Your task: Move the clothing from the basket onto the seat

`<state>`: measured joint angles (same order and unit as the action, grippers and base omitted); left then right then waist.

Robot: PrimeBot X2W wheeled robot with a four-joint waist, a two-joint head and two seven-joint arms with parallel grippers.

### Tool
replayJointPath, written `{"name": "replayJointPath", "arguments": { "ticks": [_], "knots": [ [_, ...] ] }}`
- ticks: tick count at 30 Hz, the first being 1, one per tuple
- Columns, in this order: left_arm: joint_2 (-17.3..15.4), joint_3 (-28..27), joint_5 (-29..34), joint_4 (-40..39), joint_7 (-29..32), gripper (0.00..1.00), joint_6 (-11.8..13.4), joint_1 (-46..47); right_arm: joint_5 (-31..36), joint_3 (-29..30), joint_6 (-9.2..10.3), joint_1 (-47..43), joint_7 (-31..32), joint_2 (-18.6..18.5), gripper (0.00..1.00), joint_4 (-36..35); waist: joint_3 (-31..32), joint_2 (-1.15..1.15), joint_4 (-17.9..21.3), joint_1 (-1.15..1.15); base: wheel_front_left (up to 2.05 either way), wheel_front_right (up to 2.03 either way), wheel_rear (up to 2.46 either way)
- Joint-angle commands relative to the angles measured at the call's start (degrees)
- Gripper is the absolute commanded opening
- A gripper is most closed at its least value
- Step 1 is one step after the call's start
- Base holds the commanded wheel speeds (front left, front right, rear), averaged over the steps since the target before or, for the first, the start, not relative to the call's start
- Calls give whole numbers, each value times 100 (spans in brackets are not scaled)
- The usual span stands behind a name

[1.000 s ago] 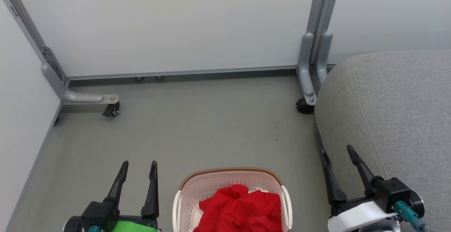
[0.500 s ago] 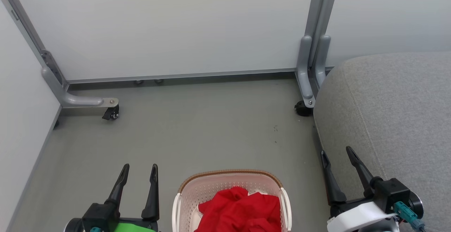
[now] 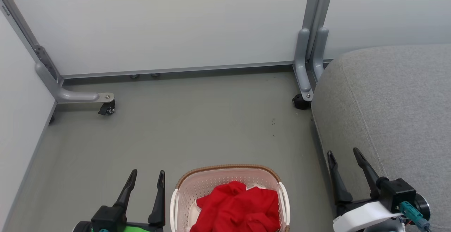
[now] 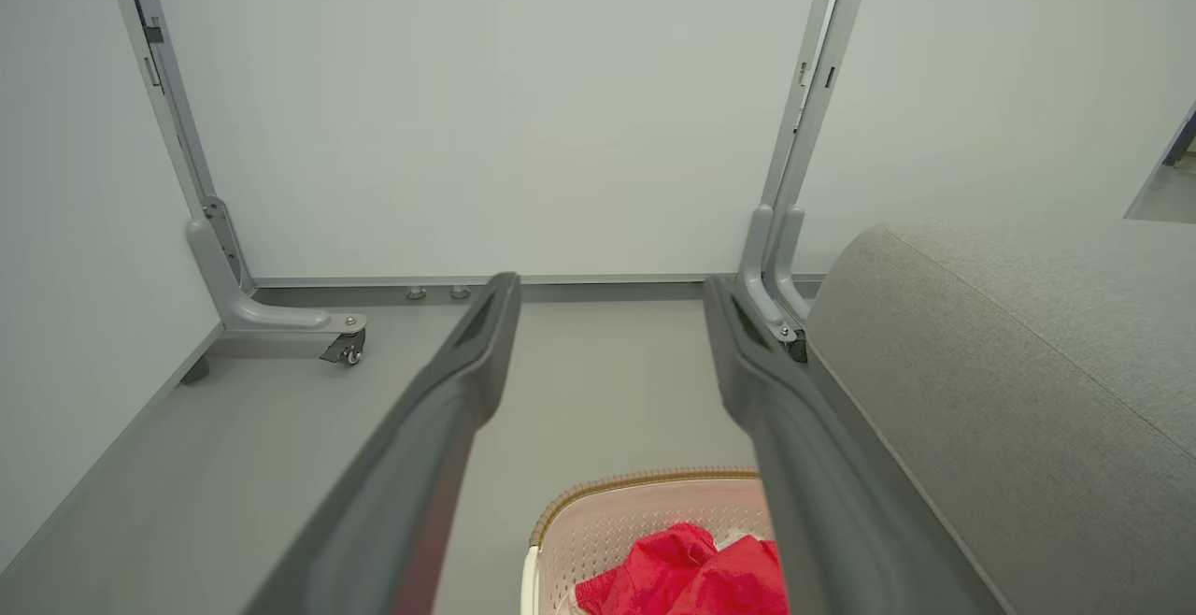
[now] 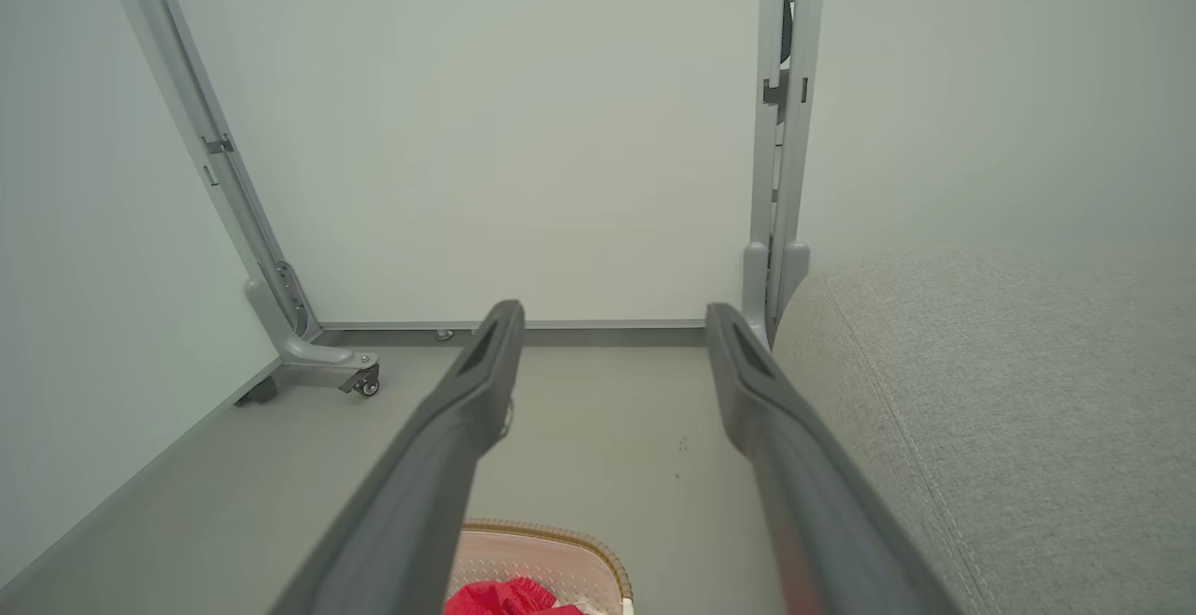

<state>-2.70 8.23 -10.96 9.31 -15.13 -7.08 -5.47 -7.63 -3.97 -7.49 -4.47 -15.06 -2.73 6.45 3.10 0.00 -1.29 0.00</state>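
At the bottom centre of the head view, the basket (image 3: 211, 186) stands on the grey floor (image 3: 183, 129). The red clothing (image 3: 239, 207) lies crumpled inside it, with a scrap of white showing near the top of the heap. The left gripper (image 3: 147, 172) hovers just beside the basket's left side, its jaws spread wide and holding nothing. The right gripper (image 3: 342, 151) is on the basket's other side, apart from it. Its two dark fingers are likewise spread and grasp nothing, and they show against the near edge of the seat (image 3: 394, 101). The seat takes up the right of this view, near the basket but not touching it. Behind, pale partition panels (image 3: 176, 24) stand on grey metal feet, with a black caster (image 3: 106, 108) at the left.

Seen from the left wrist, that gripper's own fingers rise far apart. Low between them sits the basket with the red heap in it, partly hidden behind the right-hand finger. The grey seat slopes up along the right.

From the right wrist, the fingers again stand wide open. A corner of the basket, with its brown rim and a little red inside, shows at the bottom edge between them. The seat and its stitched seam lie to the right.
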Motion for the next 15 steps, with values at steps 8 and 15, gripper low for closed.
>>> {"name": "replayJointPath", "arguments": {
  "ticks": [8,15],
  "knots": [
    [-33,496,3,516,-4,100,-44,586,265,632,0,387,-18,-28,100,97,-861,0,-116,0,0,0,0],
    [-55,1454,-53,1469,-4,100,-43,1695,537,997,0,979,-18,-27,100,-279,-1903,0,-196,0,0,0,0]
  ]
}}
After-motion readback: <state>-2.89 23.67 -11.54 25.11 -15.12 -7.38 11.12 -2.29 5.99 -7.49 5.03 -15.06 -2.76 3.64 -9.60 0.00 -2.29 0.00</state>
